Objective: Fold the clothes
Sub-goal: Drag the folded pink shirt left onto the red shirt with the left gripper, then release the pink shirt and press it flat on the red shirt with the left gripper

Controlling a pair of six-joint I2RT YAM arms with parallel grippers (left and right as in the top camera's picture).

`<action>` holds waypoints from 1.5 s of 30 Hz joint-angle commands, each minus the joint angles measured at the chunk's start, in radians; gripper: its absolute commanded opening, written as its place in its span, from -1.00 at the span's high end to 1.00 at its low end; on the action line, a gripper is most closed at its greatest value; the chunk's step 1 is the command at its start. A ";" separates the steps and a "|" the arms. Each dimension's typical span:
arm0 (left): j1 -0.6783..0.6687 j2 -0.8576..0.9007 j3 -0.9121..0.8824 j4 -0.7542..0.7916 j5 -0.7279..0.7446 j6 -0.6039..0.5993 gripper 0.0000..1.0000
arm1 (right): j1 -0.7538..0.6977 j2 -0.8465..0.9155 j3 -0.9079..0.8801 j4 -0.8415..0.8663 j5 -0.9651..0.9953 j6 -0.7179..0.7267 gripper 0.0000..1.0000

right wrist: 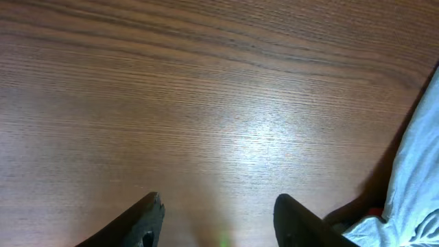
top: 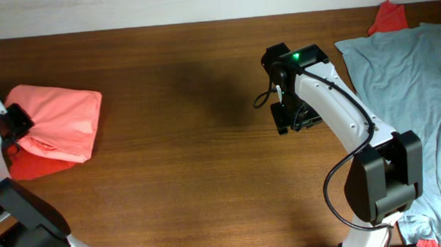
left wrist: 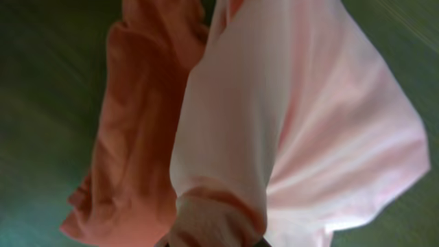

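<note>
"Where was the left gripper (top: 14,123) when you paused?"

"I had it at the left edge of the folded salmon-pink cloth garment (top: 60,123). Its wrist camera showed pink and orange-red fabric hanging from the jaws, with the table visible on both sides, so I could tell that the jaws were closed on it."

"And the right gripper (right wrist: 218,200)?"

"I saw its fingers partly open with nothing between them, over the bare brown wooden table (right wrist: 206,103). The crumpled light-blue garment (top: 411,83) lay off to its right."
</note>
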 commanded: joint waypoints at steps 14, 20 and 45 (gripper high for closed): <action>0.013 -0.057 0.109 0.010 0.182 -0.025 0.99 | -0.003 -0.018 0.015 -0.003 0.027 0.005 -0.14; 0.013 -0.094 0.123 -0.015 0.082 -0.025 0.99 | -0.003 -0.018 0.015 -0.003 0.027 0.005 -0.14; 0.019 -0.074 0.085 -0.047 -0.016 -0.026 0.00 | -0.003 -0.018 0.015 -0.003 0.018 0.005 -0.14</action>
